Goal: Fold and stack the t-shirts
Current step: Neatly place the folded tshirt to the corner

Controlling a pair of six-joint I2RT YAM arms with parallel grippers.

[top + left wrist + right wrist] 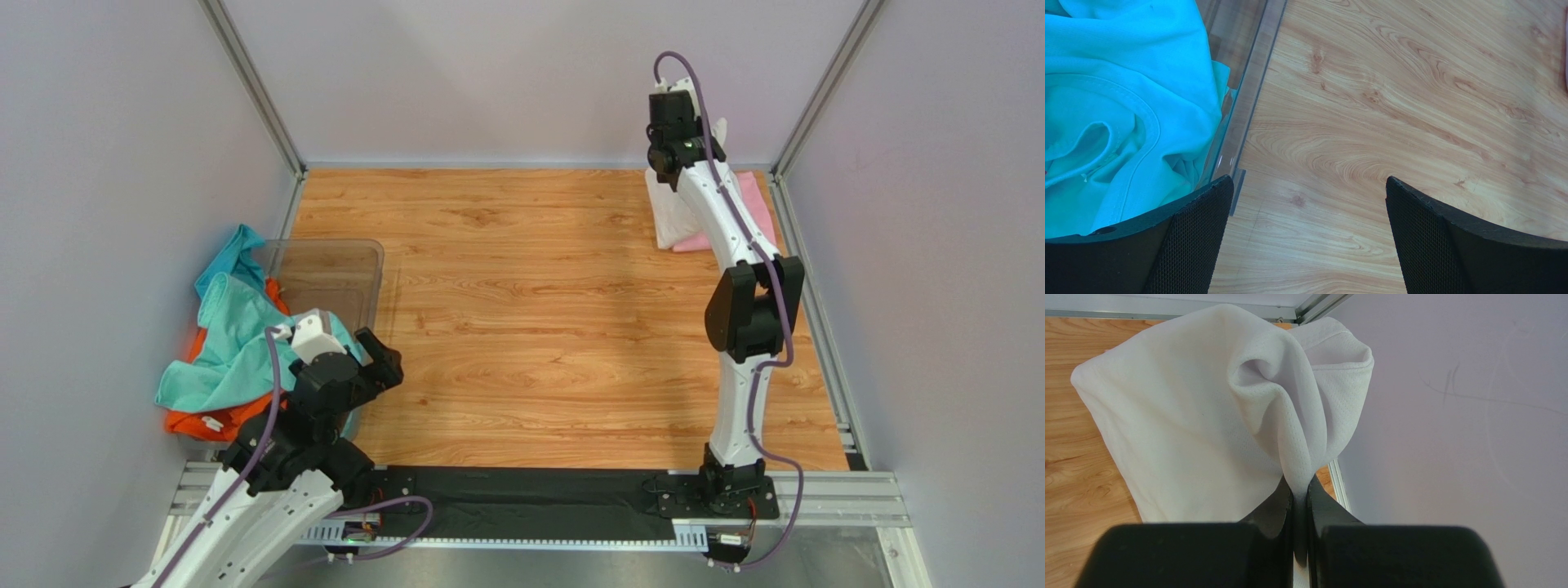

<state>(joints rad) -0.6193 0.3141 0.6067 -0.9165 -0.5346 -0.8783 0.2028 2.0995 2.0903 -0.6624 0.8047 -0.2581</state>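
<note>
My right gripper [1300, 489] is shut on a fold of the white t-shirt [1198, 416] and holds it up at the far right corner, near the back wall. In the top view the white shirt [671, 214] lies over a pale pink shirt [758, 202], with the right gripper [678, 145] above them. A teal shirt [233, 337] lies over an orange one [211, 420] in the clear bin at the left. My left gripper [1306, 202] is open and empty over bare wood, just right of the bin's edge; the teal shirt [1118, 110] fills its left side.
The clear plastic bin [331, 276] stands at the left edge of the wooden table [540, 306]; its rim [1250, 104] runs beside my left finger. Grey walls close in on the left, back and right. A metal rail runs along the right edge.
</note>
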